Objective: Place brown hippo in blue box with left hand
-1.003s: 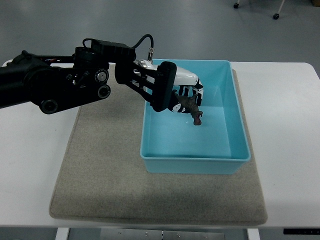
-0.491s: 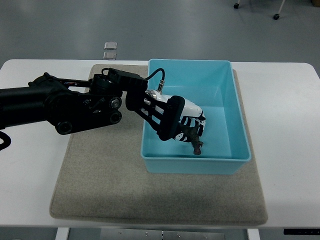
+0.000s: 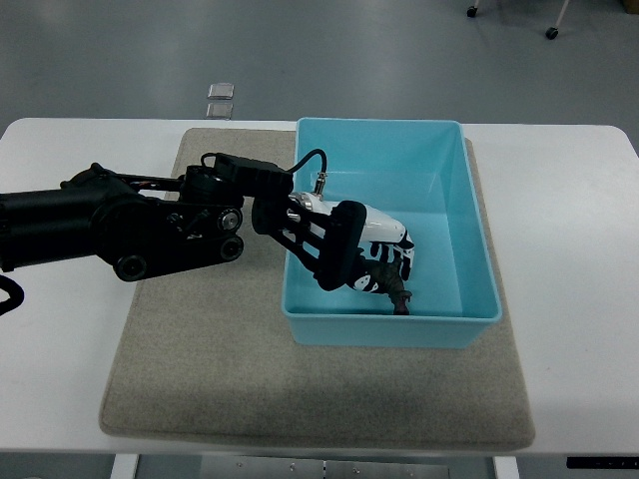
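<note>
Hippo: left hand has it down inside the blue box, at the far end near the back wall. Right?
Not quite. The top view shows the left hand letting go of the brown hippo inside the blue box, but at the near end, close to the front wall, not the back wall.

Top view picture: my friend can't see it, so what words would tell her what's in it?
A black robot arm's left hand lets go of a small brown hippo low inside a blue box. The box sits on a tan mat on a white table.
</note>
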`<act>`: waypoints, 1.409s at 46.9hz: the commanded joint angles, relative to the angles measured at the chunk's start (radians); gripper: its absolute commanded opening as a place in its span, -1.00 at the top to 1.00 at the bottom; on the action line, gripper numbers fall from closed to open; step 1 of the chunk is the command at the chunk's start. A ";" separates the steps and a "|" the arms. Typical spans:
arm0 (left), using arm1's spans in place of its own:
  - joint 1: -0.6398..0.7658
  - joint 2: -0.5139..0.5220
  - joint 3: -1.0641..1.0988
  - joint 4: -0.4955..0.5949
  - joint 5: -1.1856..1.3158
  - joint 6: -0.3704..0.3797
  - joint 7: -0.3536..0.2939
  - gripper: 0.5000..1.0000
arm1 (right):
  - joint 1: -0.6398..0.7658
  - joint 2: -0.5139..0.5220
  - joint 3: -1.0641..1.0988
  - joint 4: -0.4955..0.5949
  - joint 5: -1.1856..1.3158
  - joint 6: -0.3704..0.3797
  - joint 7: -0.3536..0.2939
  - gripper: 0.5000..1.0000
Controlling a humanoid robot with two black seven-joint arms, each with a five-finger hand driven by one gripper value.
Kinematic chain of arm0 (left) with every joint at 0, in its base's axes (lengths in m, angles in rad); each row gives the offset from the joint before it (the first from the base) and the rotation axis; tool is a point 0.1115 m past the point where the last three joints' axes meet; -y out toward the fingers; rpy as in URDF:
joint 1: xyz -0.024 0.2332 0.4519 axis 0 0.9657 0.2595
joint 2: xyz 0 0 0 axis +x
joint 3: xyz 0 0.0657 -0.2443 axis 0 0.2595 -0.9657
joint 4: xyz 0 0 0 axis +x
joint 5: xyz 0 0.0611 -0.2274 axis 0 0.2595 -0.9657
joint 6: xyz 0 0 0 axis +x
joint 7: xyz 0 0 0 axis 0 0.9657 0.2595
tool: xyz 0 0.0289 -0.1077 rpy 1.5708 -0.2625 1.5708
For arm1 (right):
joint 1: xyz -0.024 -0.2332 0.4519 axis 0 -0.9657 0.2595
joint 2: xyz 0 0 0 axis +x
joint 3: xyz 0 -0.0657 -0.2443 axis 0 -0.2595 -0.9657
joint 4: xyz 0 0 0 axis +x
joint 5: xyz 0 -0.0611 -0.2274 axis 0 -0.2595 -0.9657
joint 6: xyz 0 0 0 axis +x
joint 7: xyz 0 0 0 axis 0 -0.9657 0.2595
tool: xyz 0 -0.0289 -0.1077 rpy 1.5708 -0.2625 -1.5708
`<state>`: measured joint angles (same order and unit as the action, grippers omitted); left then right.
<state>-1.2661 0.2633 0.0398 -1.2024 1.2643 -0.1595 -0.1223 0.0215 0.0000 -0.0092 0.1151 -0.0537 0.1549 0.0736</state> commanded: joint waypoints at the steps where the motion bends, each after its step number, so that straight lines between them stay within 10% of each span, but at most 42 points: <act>1: 0.002 0.001 0.000 0.001 -0.002 0.037 -0.002 -0.69 | 0.000 0.000 0.000 0.000 0.000 0.000 0.000 -0.74; 15: 0.005 0.007 -0.020 0.003 -0.006 0.055 -0.002 -0.84 | 0.000 0.000 0.000 0.000 0.000 0.000 0.000 -0.74; 51: 0.053 0.047 -0.305 0.204 -0.723 0.511 -0.026 -0.98 | 0.000 0.000 0.000 0.000 0.000 0.000 0.000 -0.74; 66: 0.074 0.040 -0.417 0.383 -0.730 0.540 -0.100 -0.98 | 0.000 0.000 0.000 0.000 0.000 0.000 0.000 -0.74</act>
<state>-1.2014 0.3052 -0.3341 -0.8462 0.5354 0.3828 -0.2223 0.0215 0.0000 -0.0092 0.1150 -0.0537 0.1549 0.0736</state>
